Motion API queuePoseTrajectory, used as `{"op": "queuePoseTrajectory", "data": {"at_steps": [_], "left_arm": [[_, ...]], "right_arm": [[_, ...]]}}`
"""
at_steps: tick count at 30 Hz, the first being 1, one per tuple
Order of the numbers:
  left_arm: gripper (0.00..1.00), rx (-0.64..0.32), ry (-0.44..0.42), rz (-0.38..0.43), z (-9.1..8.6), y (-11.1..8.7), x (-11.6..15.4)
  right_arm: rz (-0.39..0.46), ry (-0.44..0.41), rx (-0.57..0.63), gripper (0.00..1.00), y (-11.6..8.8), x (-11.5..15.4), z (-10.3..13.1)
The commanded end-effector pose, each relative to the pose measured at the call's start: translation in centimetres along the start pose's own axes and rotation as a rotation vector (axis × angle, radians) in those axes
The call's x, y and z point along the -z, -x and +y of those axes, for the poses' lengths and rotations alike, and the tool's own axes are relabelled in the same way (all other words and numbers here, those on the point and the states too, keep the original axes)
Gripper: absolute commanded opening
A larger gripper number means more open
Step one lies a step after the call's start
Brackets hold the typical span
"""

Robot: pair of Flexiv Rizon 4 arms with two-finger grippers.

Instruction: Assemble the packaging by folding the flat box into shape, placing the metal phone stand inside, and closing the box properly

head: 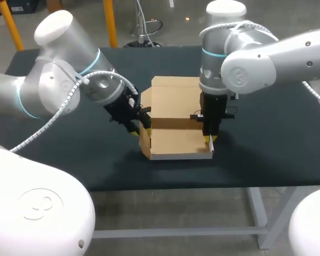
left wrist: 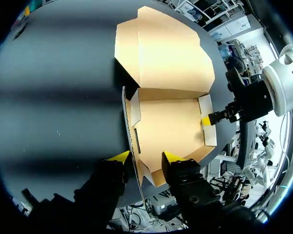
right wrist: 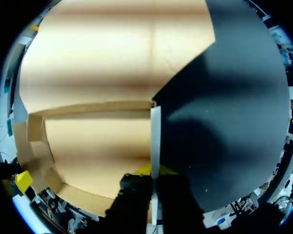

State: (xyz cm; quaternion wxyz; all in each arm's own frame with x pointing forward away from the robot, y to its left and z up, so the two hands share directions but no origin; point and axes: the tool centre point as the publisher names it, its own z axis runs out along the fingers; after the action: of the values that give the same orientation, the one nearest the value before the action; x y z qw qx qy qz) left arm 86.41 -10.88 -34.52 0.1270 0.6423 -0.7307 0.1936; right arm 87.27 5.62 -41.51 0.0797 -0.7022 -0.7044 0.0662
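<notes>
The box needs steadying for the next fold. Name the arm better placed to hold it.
Likely right. The right hand pinches the right wall from both sides; the left hand only straddles the left wall, fingers open.

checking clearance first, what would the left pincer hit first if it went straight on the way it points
Probably the box: its side wall stands between the left pincer's open fingers and would slide deeper in. Depth is unclear.
</notes>
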Motion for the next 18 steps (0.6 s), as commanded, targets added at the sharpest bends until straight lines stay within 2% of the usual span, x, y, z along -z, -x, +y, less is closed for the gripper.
{"op": "queuePoseTrajectory", "data": {"at_steps": [1,10,18], "left_arm": [[0.49,0.006,-0.031,0.082,1.4,1.4,1.7],[0.5,0.031,-0.067,0.186,2.1,4.2,2.5],[0.44,0.036,-0.086,0.255,2.4,5.9,2.3]], "right_arm": [[-0.002,-0.004,0.001,0.0,-0.1,0.0,0.1],[-0.002,-0.004,0.001,0.0,-0.1,0.0,0.1],[-0.002,-0.004,0.001,0.0,-0.1,0.0,0.1]]}}
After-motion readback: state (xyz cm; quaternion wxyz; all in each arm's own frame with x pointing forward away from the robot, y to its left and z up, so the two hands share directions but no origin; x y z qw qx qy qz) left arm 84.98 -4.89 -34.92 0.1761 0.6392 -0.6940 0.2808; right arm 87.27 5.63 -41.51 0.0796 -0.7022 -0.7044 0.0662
